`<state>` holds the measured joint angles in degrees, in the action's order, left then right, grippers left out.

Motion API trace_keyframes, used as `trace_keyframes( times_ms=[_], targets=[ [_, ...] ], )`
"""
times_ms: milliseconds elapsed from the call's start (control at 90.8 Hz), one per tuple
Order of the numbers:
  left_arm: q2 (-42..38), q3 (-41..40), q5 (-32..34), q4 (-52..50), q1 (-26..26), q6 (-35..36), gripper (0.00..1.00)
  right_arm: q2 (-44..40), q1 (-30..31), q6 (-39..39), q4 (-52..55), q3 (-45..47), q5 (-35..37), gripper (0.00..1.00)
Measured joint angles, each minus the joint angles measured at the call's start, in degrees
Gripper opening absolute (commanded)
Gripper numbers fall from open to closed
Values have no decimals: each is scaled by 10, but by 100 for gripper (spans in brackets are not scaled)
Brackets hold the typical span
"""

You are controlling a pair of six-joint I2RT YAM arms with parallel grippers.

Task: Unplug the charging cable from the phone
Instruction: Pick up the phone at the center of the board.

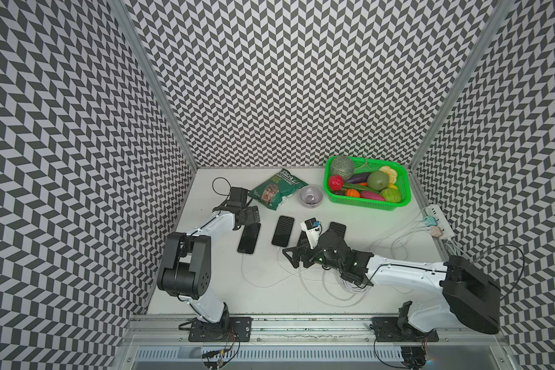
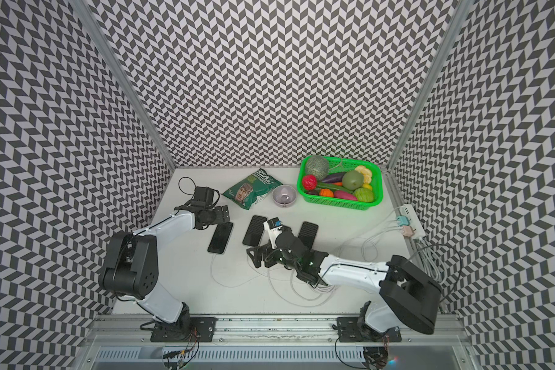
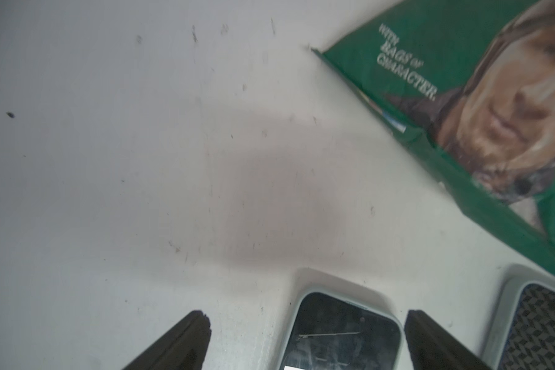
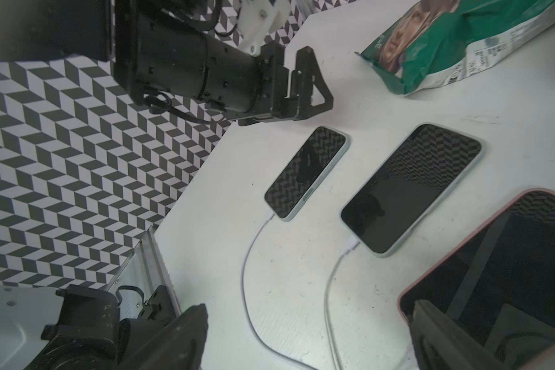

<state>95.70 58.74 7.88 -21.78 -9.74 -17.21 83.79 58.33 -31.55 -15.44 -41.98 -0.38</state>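
Observation:
Four dark-screened phones lie in a row: a left phone [image 1: 249, 238] [image 4: 305, 173], a second phone [image 1: 282, 230] [image 4: 410, 189], a pink-cased third phone partly under my right gripper, and a right phone partly under my right arm. White charging cables [image 1: 244, 269] [image 4: 330, 278] are plugged into the near ends of the left and second phones. My left gripper [image 1: 252, 218] [image 3: 306, 320] is open over the far end of the left phone [image 3: 343, 330], not touching it. My right gripper [image 1: 297, 248] [image 4: 308, 323] is open above the cables, near the phones' plug ends, holding nothing.
A green chip bag [image 1: 277, 189], a small grey bowl [image 1: 310, 196] and a green basket [image 1: 366, 205] of toy produce stand at the back. A white power strip [image 1: 439, 221] lies along the right edge. Loose cable coils [image 1: 334, 288] lie under my right arm.

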Motion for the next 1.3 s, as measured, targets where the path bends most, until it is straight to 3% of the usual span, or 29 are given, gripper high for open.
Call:
trace_keyframes(
  times_ms=[408,771,1157,1300],
  targets=[
    [44,14,11,-40,-53,30,100,35,27,0,5,-30,2,100],
    [73,34,40,-63,-68,43,100,37,37,0,9,-30,2,100],
    [82,42,38,-61,-71,43,93,38,42,-2,10,-30,2,100],
    [84,42,17,-59,-62,41,85,38,42,-5,10,-30,2,100]
  ],
)
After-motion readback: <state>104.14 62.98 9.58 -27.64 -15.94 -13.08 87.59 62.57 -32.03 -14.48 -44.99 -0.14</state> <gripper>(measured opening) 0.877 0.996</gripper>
